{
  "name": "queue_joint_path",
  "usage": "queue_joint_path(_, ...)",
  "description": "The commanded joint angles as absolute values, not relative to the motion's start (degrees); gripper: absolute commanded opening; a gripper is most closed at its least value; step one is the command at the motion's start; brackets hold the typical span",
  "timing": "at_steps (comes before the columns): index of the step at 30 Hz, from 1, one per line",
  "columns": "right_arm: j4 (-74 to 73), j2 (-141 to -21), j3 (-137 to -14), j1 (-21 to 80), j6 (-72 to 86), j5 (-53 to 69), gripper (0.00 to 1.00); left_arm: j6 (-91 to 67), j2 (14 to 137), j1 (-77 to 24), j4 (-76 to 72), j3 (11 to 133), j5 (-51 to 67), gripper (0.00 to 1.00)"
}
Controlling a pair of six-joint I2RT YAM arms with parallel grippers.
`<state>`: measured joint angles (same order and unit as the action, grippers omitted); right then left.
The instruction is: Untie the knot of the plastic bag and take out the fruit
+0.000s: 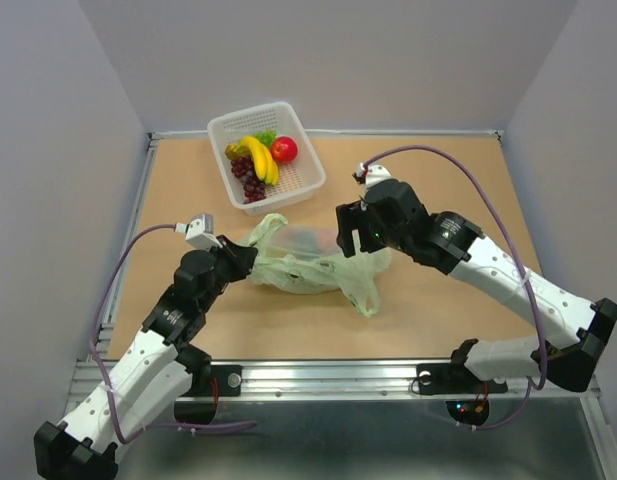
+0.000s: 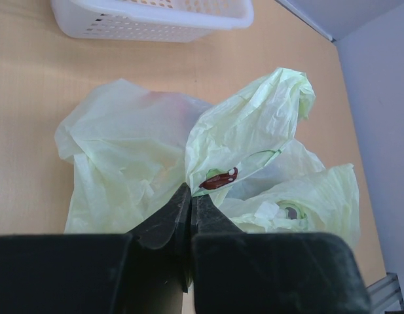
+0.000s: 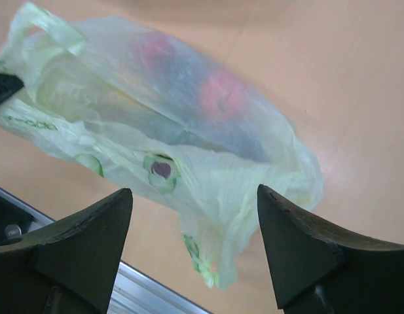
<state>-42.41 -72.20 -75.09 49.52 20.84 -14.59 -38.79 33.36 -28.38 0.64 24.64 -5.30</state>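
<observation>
Two grippers work at one thin, crinkly, translucent pale green plastic bag [image 1: 308,268], which lies on its side in the middle of the tan wooden tabletop [image 1: 438,180]. Nearest on the left, the left gripper [image 2: 190,196] has its jaws pressed together on a bunched fold of the bag's left end, and the plastic rises from the pinch in a crumpled peak. A loose handle loop [image 1: 366,297] trails from the bag's near right side. Whether a knot is tied there cannot be told. Over the bag's right end, the right gripper [image 3: 194,191] hangs with its jaws spread wide, gripping nothing. Through the film, the fruit [image 3: 221,95] shows as blurred red and dark shapes. Farther back and left, apart from the bag, a white perforated plastic basket [image 1: 310,150] holds a long yellow banana [image 1: 260,157], a purple grape bunch [image 1: 250,180] and a round red fruit [image 1: 284,150].
</observation>
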Motion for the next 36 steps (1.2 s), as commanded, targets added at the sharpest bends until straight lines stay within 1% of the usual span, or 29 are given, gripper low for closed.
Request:
queue_joint_path(1,-46.0,-78.7,-83.4,49.8,10.0,-12.9,0.81,-35.9,31.9,-28.4,-2.1,25.8,-2.8,0.12)
queue_joint_path(4,-46.0,-85.4,-86.9,49.7,7.7,-12.6,0.80,-35.2,31.5,-28.4,-2.5,25.5,-1.8,0.12)
queue_joint_path(7,-44.0,-90.7,-86.7,49.7,4.1,-7.9,0.80,-34.4,31.2,-28.3,-2.8,25.1,-0.4,0.12)
queue_joint_path(9,-42.3,-93.5,-85.8,49.7,3.1,-2.3,0.81,-34.0,30.9,-28.4,-2.9,24.7,-0.3,0.12)
queue_joint_path(11,-41.6,-94.7,-85.1,49.8,2.8,2.7,0.82,-34.5,30.7,-28.4,-2.5,24.7,1.7,0.15)
queue_joint_path(12,-38.9,-94.7,-84.0,49.8,2.6,6.2,0.82,-35.0,30.7,-28.4,-2.3,24.8,2.5,0.16)
queue_joint_path(14,-35.6,-94.7,-79.3,49.9,2.8,6.9,0.83,-35.7,30.4,-28.4,-2.3,24.0,2.6,0.16)
queue_joint_path(16,-34.1,-95.7,-77.5,49.9,2.4,4.9,0.82,-36.3,29.9,-28.3,-2.5,23.3,1.3,0.16)
queue_joint_path(17,-33.8,-96.5,-76.4,49.8,2.5,3.4,0.80,-36.3,29.7,-28.4,-2.2,23.3,0.7,0.16)
queue_joint_path(18,-32.8,-97.3,-75.8,49.8,2.5,0.4,0.78,-36.4,29.5,-28.4,-1.9,23.4,-1.2,0.16)
queue_joint_path(20,-32.2,-97.8,-75.2,49.8,3.9,-3.9,0.62,-36.6,28.9,-28.3,-1.1,24.2,-2.6,0.16)
queue_joint_path(22,-31.2,-96.8,-75.1,49.6,5.3,-8.6,0.37,-36.2,29.4,-28.4,-0.8,25.0,-4.1,0.15)
queue_joint_path(23,-30.9,-96.2,-75.1,49.2,6.6,-11.7,0.12,-35.9,29.9,-28.3,-0.9,25.9,-4.8,0.15)
queue_joint_path(24,-30.7,-95.3,-75.1,48.5,7.1,-12.9,0.03,-35.3,30.5,-28.3,-1.1,26.4,-5.2,0.15)
queue_joint_path(25,-30.4,-93.7,-75.1,47.7,7.7,-14.2,0.01,-34.5,32.2,-28.3,-1.4,26.9,-5.7,0.14)
queue_joint_path(28,-30.5,-89.1,-75.2,42.6,11.6,-20.1,0.01,-31.6,37.8,-28.4,-3.2,29.3,-7.7,0.12)
queue_joint_path(31,-30.4,-83.5,-73.5,34.0,16.6,-22.1,0.01,-28.3,44.2,-28.4,-4.4,34.8,-10.1,0.12)
queue_joint_path(33,-30.5,-81.3,-72.6,31.7,19.5,-25.4,0.01,-26.1,47.0,-28.1,-7.1,36.8,-10.5,0.12)
queue_joint_path(36,-30.3,-78.1,-71.3,30.7,22.8,-26.3,0.01,-24.4,54.1,-27.9,-11.1,41.6,-9.3,0.12)
